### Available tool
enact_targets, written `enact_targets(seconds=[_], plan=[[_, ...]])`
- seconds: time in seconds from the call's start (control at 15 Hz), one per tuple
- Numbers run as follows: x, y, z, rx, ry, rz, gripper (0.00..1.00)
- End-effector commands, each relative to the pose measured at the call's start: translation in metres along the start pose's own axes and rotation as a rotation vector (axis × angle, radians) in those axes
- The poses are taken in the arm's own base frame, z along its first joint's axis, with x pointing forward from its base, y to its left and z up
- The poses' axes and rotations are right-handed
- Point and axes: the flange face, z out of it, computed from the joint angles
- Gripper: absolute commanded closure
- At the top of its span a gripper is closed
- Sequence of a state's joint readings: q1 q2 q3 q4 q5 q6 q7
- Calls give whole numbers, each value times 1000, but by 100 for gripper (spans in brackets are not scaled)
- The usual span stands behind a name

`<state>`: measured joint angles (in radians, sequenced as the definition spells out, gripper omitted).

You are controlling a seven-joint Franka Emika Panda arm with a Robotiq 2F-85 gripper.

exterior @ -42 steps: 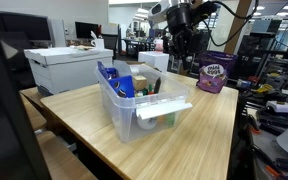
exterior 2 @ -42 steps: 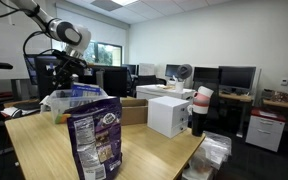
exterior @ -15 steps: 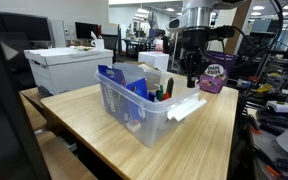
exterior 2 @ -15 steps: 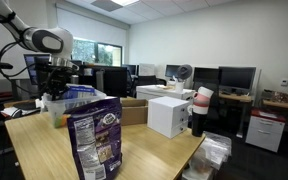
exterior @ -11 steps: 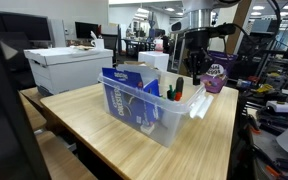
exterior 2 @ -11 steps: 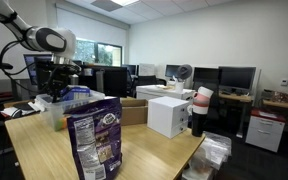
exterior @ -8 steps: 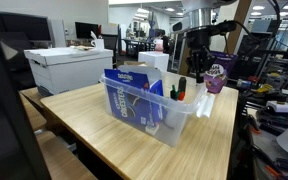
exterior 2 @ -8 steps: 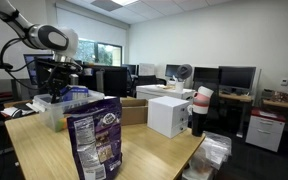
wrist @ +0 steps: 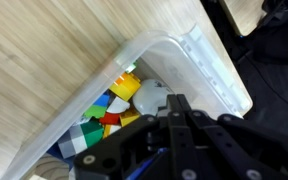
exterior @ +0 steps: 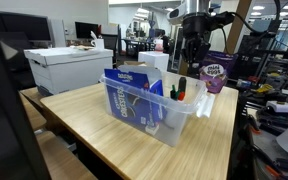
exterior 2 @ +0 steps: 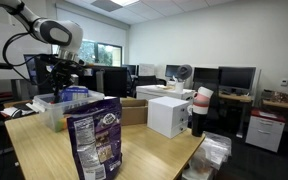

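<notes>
Two opposed outlooks, one close look down

In an exterior view the lens looks across the table at the clear bin, purple bag behind; in an exterior view facing back, the bag looms near, the bin beyond. The wrist view peers steeply down, close, into the bin

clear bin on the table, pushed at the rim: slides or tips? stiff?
Likely slides: the clear bin sits low and wide on the smooth wooden table. Thin see-through walls will probably flex at the rim. Contents look light, markers and a blue box, so it should move easily.
</notes>
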<state>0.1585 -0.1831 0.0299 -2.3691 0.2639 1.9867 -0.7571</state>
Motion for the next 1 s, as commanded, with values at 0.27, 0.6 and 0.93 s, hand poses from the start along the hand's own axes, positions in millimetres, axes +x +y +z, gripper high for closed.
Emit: enact_targets(seconds=[0.27, 0.6, 0.93], plan=[[23, -5, 3, -9, 200, 81, 97], [48, -18, 37, -117, 270, 82, 96], [52, -18, 72, -79, 281, 126, 98]])
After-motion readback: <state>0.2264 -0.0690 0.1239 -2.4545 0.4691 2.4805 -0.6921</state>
